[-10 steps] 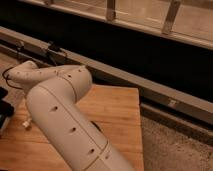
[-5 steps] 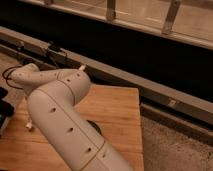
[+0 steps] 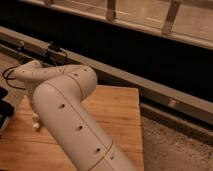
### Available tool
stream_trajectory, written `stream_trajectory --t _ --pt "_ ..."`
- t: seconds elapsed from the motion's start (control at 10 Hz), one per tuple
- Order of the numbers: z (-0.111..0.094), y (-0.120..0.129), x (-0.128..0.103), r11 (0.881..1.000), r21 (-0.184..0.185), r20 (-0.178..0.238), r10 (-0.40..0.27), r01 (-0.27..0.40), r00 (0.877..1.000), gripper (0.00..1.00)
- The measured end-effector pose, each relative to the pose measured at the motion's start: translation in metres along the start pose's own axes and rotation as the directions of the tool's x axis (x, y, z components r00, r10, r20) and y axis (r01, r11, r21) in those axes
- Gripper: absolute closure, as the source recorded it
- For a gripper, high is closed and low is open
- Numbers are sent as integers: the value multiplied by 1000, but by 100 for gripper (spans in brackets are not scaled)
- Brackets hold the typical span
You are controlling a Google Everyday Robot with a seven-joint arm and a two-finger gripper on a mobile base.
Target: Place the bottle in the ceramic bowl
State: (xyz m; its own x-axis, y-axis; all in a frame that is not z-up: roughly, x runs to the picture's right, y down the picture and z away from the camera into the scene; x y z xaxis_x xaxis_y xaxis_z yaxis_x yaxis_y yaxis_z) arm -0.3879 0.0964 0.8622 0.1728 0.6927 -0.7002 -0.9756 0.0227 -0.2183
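While the thick white arm [image 3: 70, 120] is rising from 5 o'clock and folding at its elbow toward 9 o'clock, it is blocking most of the wooden counter [image 3: 117, 112] from where I am standing. The tool is sitting past the forearm's far end, at about 9 o'clock over the counter's left part, and the arm is hiding nearly all of it. Its fingers are pressing together, though I cannot tell what, if anything, they are pinching. A small white piece [image 3: 36, 120] is peeking out just beside the arm's left edge, low over the boards, and I cannot tell whether it is the bottle or a part of the tool. A black cable [image 3: 7, 80] is looping by the wrist at 9 o'clock. A grey rail [image 3: 150, 85] is running from 10 o'clock down to 3 o'clock behind the counter, and speckled floor [image 3: 175, 145] is showing at 4 o'clock.
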Motion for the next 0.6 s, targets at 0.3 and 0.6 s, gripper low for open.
stream_trajectory --t 0.3,0.6 --pt "-66 -21 -11 998 -67 105 8 -1 994 100" --pt "-102 -75 -36 991 -125 136 59 -42 989 100"
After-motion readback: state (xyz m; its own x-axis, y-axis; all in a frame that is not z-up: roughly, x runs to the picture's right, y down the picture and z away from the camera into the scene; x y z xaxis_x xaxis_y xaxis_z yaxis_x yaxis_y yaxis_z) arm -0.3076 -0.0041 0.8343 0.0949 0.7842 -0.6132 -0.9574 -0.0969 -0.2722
